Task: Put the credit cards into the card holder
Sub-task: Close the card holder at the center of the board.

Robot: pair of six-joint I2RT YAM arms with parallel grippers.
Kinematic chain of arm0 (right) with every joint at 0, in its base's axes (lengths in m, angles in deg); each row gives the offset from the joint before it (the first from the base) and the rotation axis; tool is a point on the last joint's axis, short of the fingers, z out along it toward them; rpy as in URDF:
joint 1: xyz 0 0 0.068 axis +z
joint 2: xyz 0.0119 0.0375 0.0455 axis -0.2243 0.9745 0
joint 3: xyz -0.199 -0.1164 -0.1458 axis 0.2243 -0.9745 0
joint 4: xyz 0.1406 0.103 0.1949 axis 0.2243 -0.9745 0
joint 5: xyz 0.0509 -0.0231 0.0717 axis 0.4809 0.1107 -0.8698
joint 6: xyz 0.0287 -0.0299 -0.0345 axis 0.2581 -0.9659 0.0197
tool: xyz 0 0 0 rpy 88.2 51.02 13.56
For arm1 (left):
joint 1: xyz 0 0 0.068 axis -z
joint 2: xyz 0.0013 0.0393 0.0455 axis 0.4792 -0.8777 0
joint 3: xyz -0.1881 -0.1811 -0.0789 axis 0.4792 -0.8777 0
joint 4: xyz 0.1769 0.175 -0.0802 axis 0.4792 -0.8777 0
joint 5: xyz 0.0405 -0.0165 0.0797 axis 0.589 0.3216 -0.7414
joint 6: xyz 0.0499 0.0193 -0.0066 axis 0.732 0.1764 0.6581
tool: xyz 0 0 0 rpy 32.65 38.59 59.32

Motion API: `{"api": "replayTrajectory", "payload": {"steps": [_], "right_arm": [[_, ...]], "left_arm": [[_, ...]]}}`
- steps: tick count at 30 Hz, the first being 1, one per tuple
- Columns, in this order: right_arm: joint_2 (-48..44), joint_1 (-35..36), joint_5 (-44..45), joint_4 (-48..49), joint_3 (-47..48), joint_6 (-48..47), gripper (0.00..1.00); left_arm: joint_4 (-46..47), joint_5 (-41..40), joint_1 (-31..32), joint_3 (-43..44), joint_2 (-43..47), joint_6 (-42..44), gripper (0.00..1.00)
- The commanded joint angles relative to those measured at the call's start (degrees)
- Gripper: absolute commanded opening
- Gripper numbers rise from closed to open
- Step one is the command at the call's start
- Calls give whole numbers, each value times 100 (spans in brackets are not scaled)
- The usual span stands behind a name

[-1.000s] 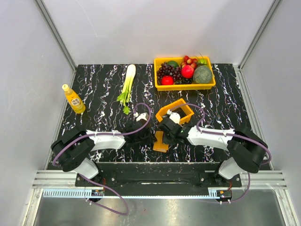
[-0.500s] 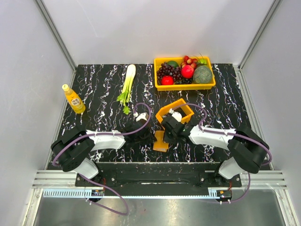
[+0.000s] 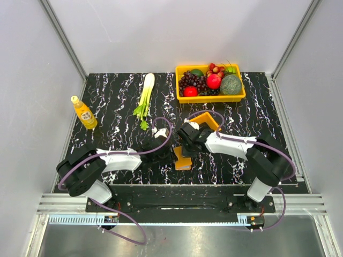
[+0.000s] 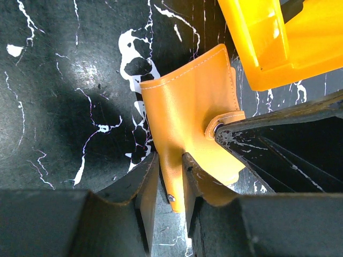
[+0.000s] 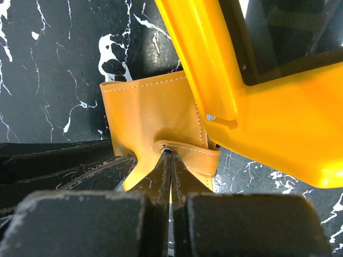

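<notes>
Two robot arms meet over an orange card holder (image 3: 182,159) at the near centre of a black, white-veined table (image 3: 107,91), just in front of a small orange tray (image 3: 208,119). The left gripper (image 4: 170,168) has its fingers drawn narrow and clamped on the holder's lower edge, one finger on each face of the leather. The right gripper (image 5: 170,158) has its fingers pressed together on the holder's stitched closure tab (image 5: 187,150), pinching it at the snap. Between the two grips the holder is folded shut, its stitched outer face turned to both wrist cameras; whether any part of it rests on the table cannot be told. The tray's corner sits just beside the holder's far edge in both wrist views. Farther back stand a yellow basket (image 3: 211,98) heaped with fruit, a leek (image 3: 145,96) lying lengthwise, and a yellow bottle (image 3: 84,112) near the left edge, all well apart from the grippers.
</notes>
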Motion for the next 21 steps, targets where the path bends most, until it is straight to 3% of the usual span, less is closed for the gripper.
{"api": "replayTrajectory", "payload": {"steps": [1,8,13,15,17,19,21], "right_arm": [[1161,3,-180,-531,8,-519,0],[1848,-5,-523,-743,343,-811,0],[700,-14,-260,-594,62,-924,2],[-81,-14,-172,-279,-8,-1100,23],[-891,-40,73,82,-113,-1154,38],[-1551,-163,285,346,-254,-1119,59],[-2114,-269,461,435,-421,-1083,64]], "left_arm": [[160,329,99,-73,-128,-12,27],[134,338,90,-64,-172,-11,26],[-103,57,99,-108,73,-12,27],[-296,-171,90,-65,345,32,36],[-533,-452,81,14,609,120,45],[-867,-803,90,137,907,199,62],[-1148,-1094,72,217,1224,269,70]]}}
